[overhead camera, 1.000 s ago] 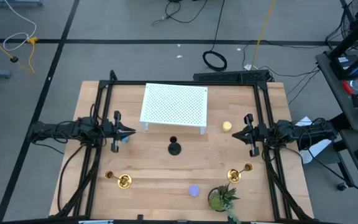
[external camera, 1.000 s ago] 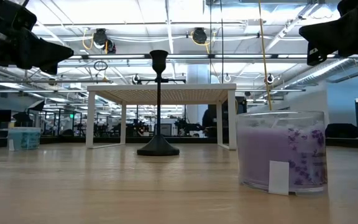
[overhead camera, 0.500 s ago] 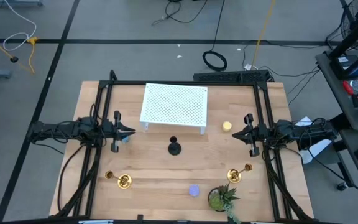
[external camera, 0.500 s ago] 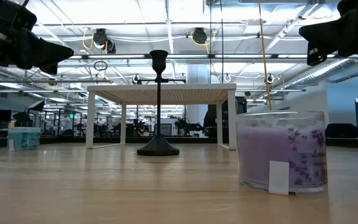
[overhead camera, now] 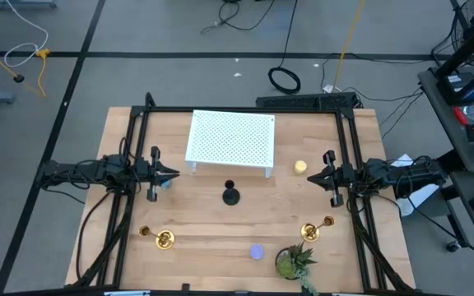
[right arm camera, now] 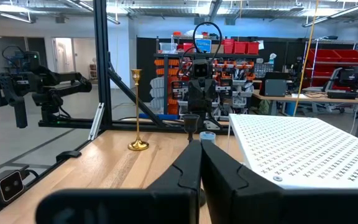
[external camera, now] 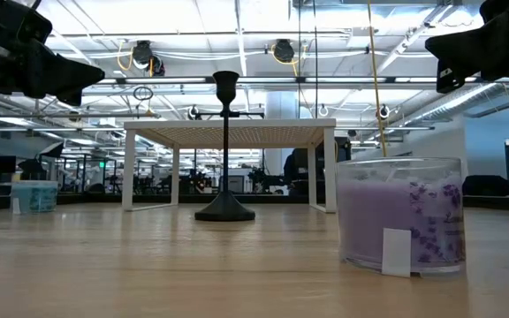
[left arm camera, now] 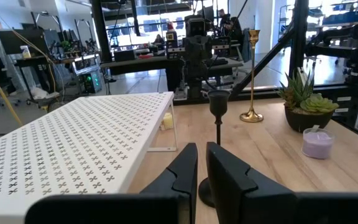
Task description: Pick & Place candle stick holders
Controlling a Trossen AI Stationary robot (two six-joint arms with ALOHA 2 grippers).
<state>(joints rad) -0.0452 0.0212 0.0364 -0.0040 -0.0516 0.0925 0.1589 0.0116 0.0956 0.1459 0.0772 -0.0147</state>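
Wooden planks are making up the worktop, which is sitting inside a black frame on a grey floor strewn with cables. On it, 3 candle stick holders are standing upright and well apart. The black holder is standing near the middle, just in front of the white perforated riser; in the low view its slim stem is rising above the riser's top. 1 gold holder is standing toward the front on the left arm's side, and the other gold holder is standing toward the front on the right arm's side, just beside the small green potted plant.

A purple candle is sitting near the front edge between the 2 gold holders, looming large in the low view. A yellow candle is lying beside the riser's corner on the right arm's side, and a blue candle is sitting at the far left of the low view.

The left gripper is hovering above the worktop at its left side, its fingers slightly apart and holding nothing, pointing toward the black holder. The right gripper is hovering opposite at the right side, its fingers pressed together and likewise empty.
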